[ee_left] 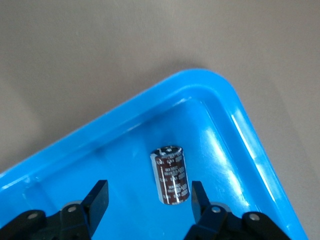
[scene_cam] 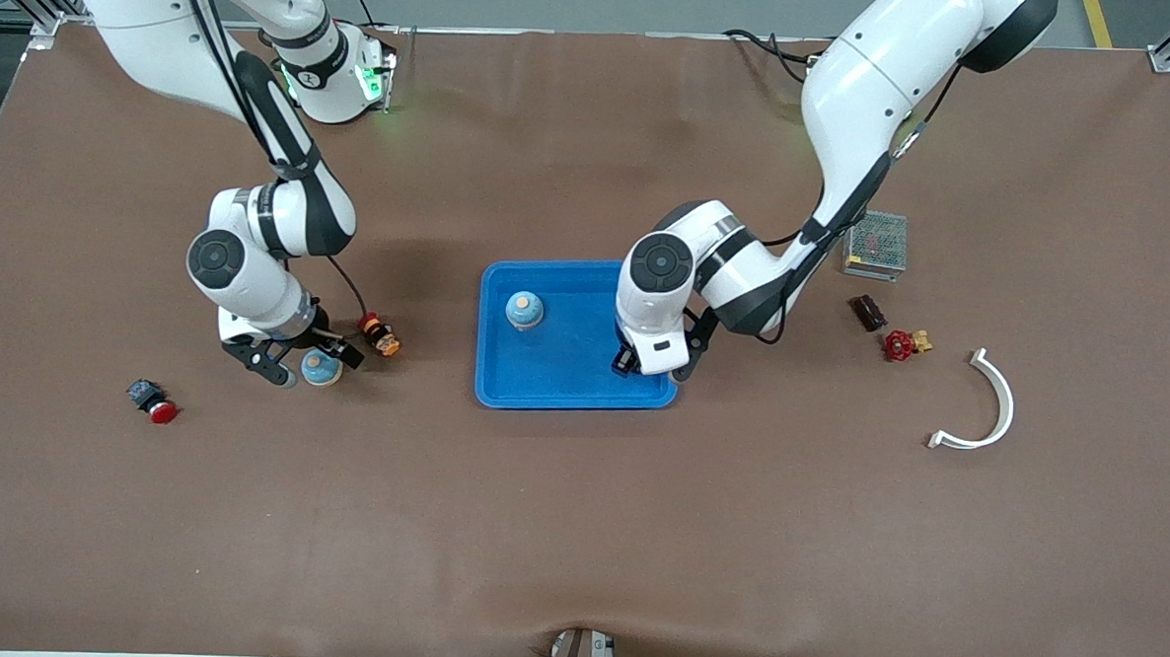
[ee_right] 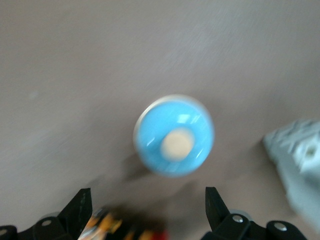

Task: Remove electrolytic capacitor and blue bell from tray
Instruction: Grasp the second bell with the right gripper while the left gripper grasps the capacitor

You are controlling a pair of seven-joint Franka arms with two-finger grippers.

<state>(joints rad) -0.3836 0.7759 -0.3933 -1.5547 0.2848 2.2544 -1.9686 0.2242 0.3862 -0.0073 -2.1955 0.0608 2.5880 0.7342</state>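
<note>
Capacitor [ee_left: 170,174] lies in the blue tray [scene_cam: 503,389], at the corner toward the left arm's end, between the left gripper's [ee_left: 150,199] parted fingers, while the right gripper [scene_cam: 309,364], spread wide, passes near a blue bell [scene_cam: 322,367] on the table [scene_cam: 576,526], and another bell [scene_cam: 525,310] sits at the tray's ten o'clock.

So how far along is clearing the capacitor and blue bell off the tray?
Done: nothing yet; one blue bell sits on the table, the right gripper open and passing near it. In hand: the left gripper, open, straddles the capacitor lying in the tray. Left: lifting it out, and the second bell, which stands in the tray.
</note>
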